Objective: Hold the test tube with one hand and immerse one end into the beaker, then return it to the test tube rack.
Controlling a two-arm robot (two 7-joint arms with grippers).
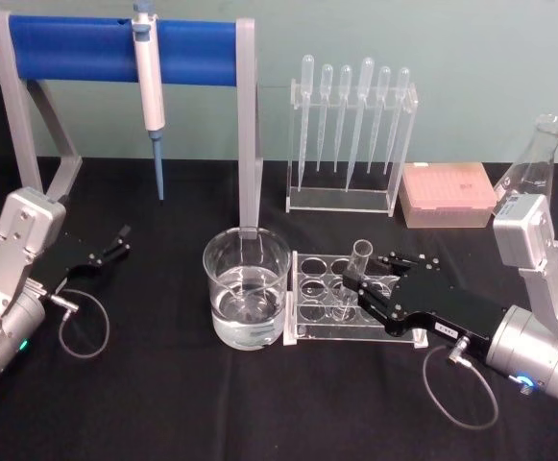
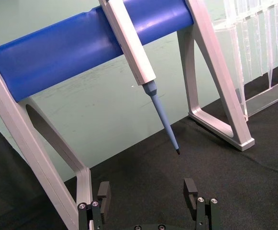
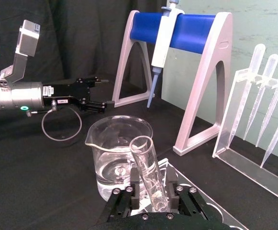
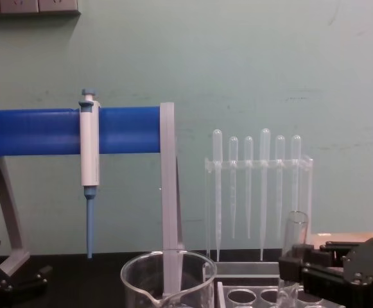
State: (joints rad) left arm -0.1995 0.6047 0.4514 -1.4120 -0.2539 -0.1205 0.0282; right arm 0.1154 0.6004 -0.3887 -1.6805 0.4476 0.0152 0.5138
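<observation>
Background stuff on my feed: a white-and-blue pipettor (image 1: 149, 77) hangs tip-down from a stand (image 1: 67, 50) with a fat blue crossbar and grey legs, at the back left of the black counter (image 1: 163, 403). Right of it, a clear rack (image 1: 341, 204) holds six plastic pipettes (image 1: 366, 115) (bulbs up). Next comes a pink lidded box (image 1: 448, 194), with a glass conical flask (image 1: 536, 158) just beside it, far right.

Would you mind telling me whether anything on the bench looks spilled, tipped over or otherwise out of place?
Nothing stands out. The test tube stands in its rack at the right gripper, the beaker sits upright with no spill around it, and the left gripper is parked open at the left.
</observation>
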